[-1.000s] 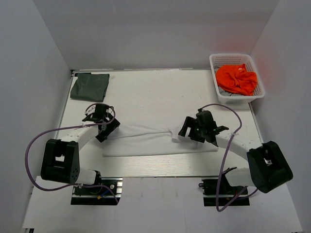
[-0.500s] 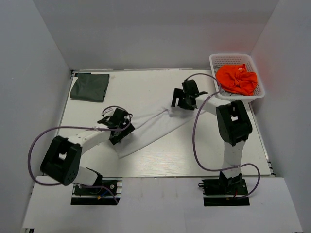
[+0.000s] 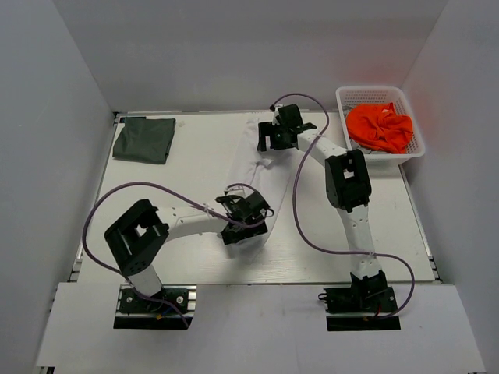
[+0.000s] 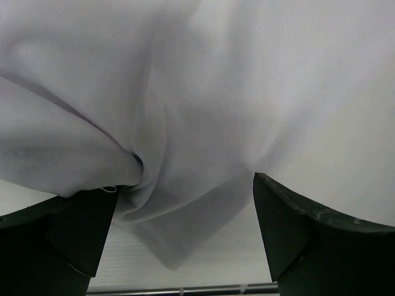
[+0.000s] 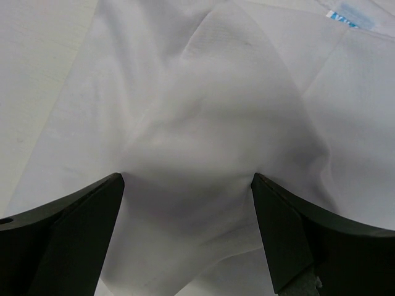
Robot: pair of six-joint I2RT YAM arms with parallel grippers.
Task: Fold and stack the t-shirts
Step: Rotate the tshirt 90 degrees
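Note:
The white t-shirt (image 3: 248,178) lies as a narrow folded strip running from the far centre of the table toward the near centre. My left gripper (image 3: 243,224) sits on its near end, jaws wide apart. In the left wrist view the cloth (image 4: 203,92) bunches against the left finger (image 4: 68,228). My right gripper (image 3: 274,145) is on the far end, also open, with white cloth (image 5: 197,92) spread between its fingers and a blue tag (image 5: 349,15) at the top right. The dark grey-green t-shirt (image 3: 144,139) lies folded at the far left corner.
A white basket (image 3: 344,100) at the far right holds an orange cloth (image 3: 380,127). The right arm stretches across the table's right half, its cable looping beside it. The left arm reaches across the near left part.
Both grippers swept along with the white shirt. The right one went from the right middle to the far centre, the left one from the left to the near centre. The shirt turned from crosswise to lengthwise.

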